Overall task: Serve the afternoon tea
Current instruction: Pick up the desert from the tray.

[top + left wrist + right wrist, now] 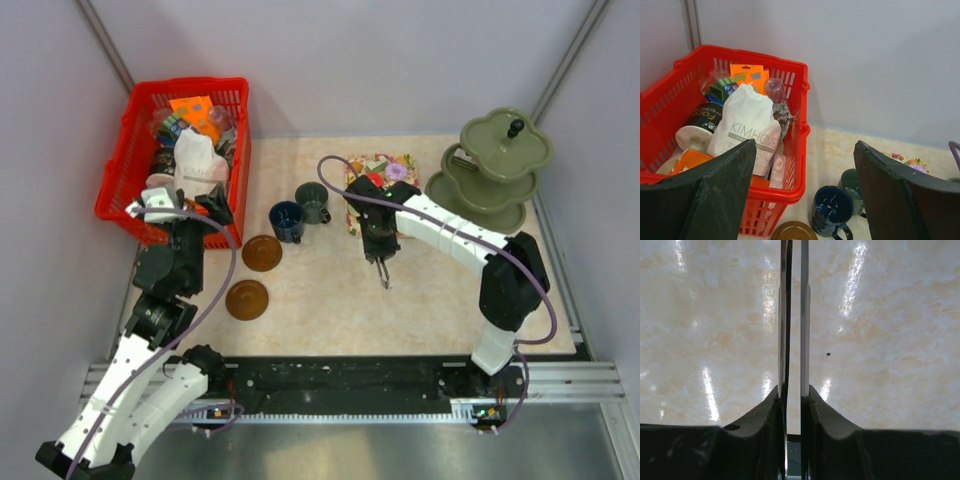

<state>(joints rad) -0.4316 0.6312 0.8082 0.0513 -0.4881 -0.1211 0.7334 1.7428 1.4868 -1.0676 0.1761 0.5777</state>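
My left gripper (190,205) hangs open and empty over the front right corner of the red basket (130,160). In the left wrist view its fingers (720,195) frame the basket wall (795,150), the navy mug (832,210) and the dark-green mug (852,181). Both mugs (287,221) (313,202) stand on the table beside two brown saucers (262,252) (246,299). Toy pastries (380,178) lie at the back, left of the olive three-tier stand (495,165). My right gripper (381,252) (794,390) is shut on thin metal tongs (384,275) (785,315), which point down over bare table.
The basket holds mixed clutter: a white pouch (747,125), an orange card (747,75), a dark can (705,120). Grey walls enclose the table on three sides. A black rail (340,380) runs along the near edge.
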